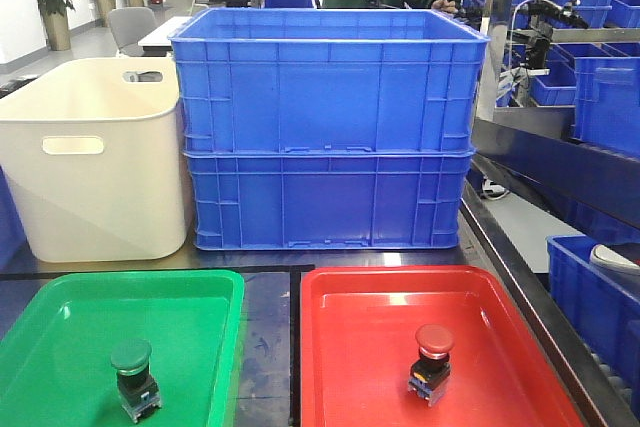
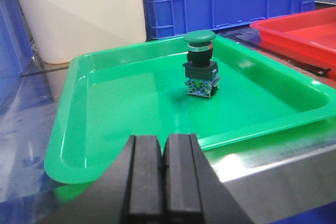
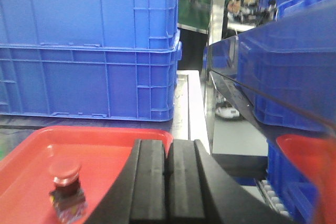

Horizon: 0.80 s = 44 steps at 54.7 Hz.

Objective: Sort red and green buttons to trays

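On the near edge of the bench sit two trays side by side: the green tray (image 1: pixel 60 347) to the left and the red tray (image 1: pixel 520 347) to the right, with a strip of dark bench between them. The green button (image 1: pixel 133 375) stands upright on its dark base inside the green tray, and the red button (image 1: pixel 430 362) stands likewise inside the red tray, so by colour the sort looks finished, with nothing left loose on the bench that the views show. The left gripper (image 2: pixel 164 179) hangs just outside the near rim of the green tray, jaws pressed together and empty; the right gripper (image 3: pixel 167 182) hangs at the near right of the red tray, jaws also together and holding nothing. Behind the trays stand two stacked blue crates (image 1: pixel 330 127) and a cream tub (image 1: pixel 95 157). No brand or writing is legible; the small patches on the button bases may be labels, but they are too small to read.
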{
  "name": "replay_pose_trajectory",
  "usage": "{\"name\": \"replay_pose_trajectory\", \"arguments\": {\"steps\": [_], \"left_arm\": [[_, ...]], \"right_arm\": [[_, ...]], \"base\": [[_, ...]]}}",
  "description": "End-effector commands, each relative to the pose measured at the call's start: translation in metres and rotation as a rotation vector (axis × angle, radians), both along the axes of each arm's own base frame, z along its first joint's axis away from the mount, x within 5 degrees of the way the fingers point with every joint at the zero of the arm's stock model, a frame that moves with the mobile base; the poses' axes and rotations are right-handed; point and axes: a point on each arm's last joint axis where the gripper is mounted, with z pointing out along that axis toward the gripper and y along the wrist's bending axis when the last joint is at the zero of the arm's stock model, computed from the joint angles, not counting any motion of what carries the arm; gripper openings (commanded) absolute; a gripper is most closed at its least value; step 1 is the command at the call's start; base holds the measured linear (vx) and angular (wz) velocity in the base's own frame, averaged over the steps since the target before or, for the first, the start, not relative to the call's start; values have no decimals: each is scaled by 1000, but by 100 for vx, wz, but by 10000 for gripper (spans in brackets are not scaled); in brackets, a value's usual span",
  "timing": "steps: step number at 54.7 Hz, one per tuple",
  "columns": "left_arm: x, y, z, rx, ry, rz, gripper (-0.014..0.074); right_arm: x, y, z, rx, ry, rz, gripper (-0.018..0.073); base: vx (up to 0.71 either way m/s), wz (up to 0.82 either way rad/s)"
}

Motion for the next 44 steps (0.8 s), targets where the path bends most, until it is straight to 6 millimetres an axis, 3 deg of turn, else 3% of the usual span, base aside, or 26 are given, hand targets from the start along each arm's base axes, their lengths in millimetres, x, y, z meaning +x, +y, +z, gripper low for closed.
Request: {"name": "replay_pose_trajectory", "arguments": {"steps": [1,9,16,23,44], "left_arm": [[-1,0,16,-33,-104,-6,-6],[-1,0,16,-33,-104,-6,-6],[-1,0,16,-33,-104,-6,-6],[-1,0,16,-33,-103,-6,-6],[-1,0,16,-32,-99,-6,-6]], "right_arm": [[-20,-3,-6,25,-128,-10,-8],[-46,-4,-53,50,-167,-5,-8],[-55,-5,-93,20,-184,-4,-8],[-53,-5,-99,24,-98,-4,-8],[-54,-5,-98,24,-107,-3,-8]], "base": [[0,0],[0,0],[0,0],[0,0],[0,0]]}}
